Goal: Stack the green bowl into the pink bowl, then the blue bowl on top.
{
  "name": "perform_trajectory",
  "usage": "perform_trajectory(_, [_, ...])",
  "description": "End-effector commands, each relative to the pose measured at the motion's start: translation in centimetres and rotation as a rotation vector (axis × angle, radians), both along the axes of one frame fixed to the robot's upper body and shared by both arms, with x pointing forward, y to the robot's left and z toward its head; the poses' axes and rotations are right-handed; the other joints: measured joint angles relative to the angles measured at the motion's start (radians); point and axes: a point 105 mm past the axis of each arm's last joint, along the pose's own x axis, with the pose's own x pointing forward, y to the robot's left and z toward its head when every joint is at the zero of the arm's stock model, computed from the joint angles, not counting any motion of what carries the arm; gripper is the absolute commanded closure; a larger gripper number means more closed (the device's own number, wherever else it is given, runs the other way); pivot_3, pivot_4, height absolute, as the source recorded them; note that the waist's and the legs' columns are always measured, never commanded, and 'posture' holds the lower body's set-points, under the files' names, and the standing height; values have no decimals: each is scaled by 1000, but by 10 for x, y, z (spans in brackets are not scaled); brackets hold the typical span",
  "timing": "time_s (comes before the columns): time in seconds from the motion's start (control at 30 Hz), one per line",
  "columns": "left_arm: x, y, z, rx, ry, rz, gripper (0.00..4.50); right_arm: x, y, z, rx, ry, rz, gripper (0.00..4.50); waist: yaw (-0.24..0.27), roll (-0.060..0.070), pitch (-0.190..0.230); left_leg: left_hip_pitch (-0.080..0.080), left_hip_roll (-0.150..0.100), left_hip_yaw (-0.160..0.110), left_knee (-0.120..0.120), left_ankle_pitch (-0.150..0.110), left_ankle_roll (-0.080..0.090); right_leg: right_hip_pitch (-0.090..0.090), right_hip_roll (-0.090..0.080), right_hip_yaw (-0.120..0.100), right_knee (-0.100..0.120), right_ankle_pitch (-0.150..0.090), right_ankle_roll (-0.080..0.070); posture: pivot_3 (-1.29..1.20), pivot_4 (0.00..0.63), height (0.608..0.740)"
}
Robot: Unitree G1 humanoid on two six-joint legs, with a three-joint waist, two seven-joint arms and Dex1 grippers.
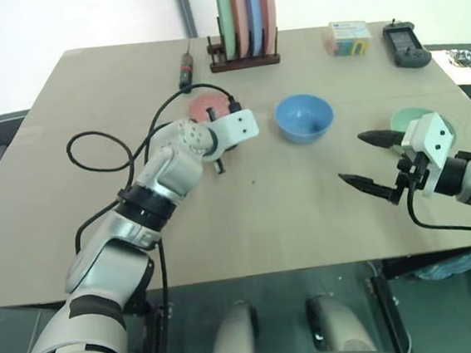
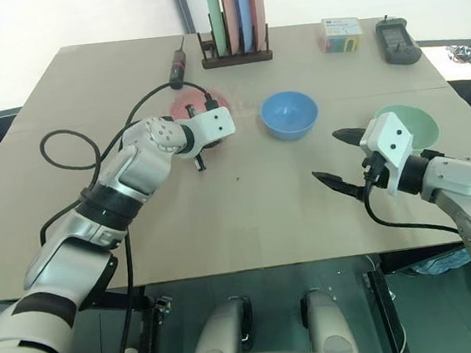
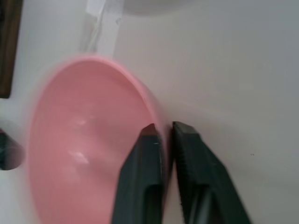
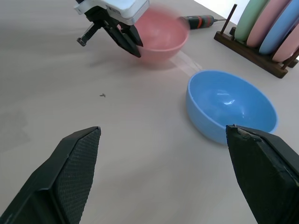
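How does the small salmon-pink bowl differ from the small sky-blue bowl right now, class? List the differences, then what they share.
The small salmon-pink bowl has the left hand shut on its rim; the small sky-blue bowl stands free, touched by nothing. The pink bowl lies on the robot's left side of the table, partly hidden behind that hand in the head views; the blue bowl sits near the middle, in plain sight. Both are smooth, plain, round and look alike in size.

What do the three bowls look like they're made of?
Pink bowl, pinched at its rim by the left pincer: likely smooth plastic, thin-walled with soft highlights. Blue bowl: same look, glossy glints inside. Green bowl: apparently matching, though partly hidden behind the right arm.
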Motion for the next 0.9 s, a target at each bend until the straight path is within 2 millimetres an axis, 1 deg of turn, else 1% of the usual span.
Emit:
perform_trajectory(0.03, [-12,-7,22,-3,-10,-81,4438,-5,-10,8,3,-45,-41,0,0,0,0,0,0,0,0,0,0,0,0,0,0,0,0,0,150,740])
perform_trajectory(0.13, [-31,-12,19,-12,55,-160,4438,-6,-16,3,1,-36,-66,0,0,0,0,0,0,0,0,0,0,0,0,0,0,0,0,0,150,740])
perform_trajectory(0.23, [-65,-18,18,-18,140,-315,4438,-8,-23,2,5,-34,-95,0,-3,0,0,0,0,0,0,0,0,0,0,0,0,0,0,0,150,740])
perform_trajectory(0.37, [-100,-9,11,38,213,-456,4438,-13,-36,0,-13,-23,-139,0,-1,0,0,1,1,0,1,0,0,0,0,0,2,0,0,0,150,740])
perform_trajectory(0.43, [-114,-12,6,21,282,-526,4438,-15,-42,0,-16,-22,-164,0,-1,0,0,2,1,0,1,0,0,1,0,0,3,0,0,0,150,740])
perform_trajectory(0.5, [-113,-20,0,7,293,-540,4438,-16,-46,-1,-23,-19,-187,0,4,0,0,3,1,0,3,0,0,2,0,0,3,-2,0,0,150,740])
perform_trajectory(0.57, [-110,-34,-5,-7,292,-573,4438,-17,-50,-2,-26,-13,-212,0,7,0,0,3,0,0,4,0,0,3,0,0,4,-4,0,0,150,740])
perform_trajectory(0.6, [-111,-39,-7,-8,295,-592,4131,-17,-51,-3,-25,-9,-221,0,6,0,0,3,0,0,6,0,0,4,0,0,4,-5,0,0,150,740])
perform_trajectory(0.63, [-114,-50,-7,-37,312,-627,3938,-18,-53,-5,-40,-4,-234,0,5,0,0,3,0,0,6,0,0,4,0,0,4,-5,0,0,150,740])
perform_trajectory(0.7, [-121,-64,-6,-67,329,-684,3387,-19,-55,-7,-57,-2,-256,0,3,0,0,3,-1,0,7,0,0,4,0,1,4,-5,0,0,150,740])
perform_trajectory(0.73, [-123,-68,-5,-73,334,-708,2872,-18,-57,-7,-61,-3,-269,0,2,0,0,2,-1,0,7,0,0,4,0,1,5,-4,0,0,150,740])
perform_trajectory(0.8, [-123,-69,-4,-71,332,-727,2195,-17,-59,-7,-65,-13,-293,0,-3,0,0,3,0,0,7,0,0,4,0,1,6,-4,1,0,150,740])
perform_trajectory(0.83, [-122,-69,-3,-79,333,-722,2100,-15,-61,-7,-75,-17,-320,0,-6,1,-1,3,0,0,7,0,0,3,0,1,7,-3,2,0,150,740])
perform_trajectory(0.9, [-119,-68,1,-94,320,-715,1457,-10,-65,-9,-88,-20,-364,0,-7,1,-1,5,0,0,6,0,0,3,1,2,10,-3,3,0,150,740])
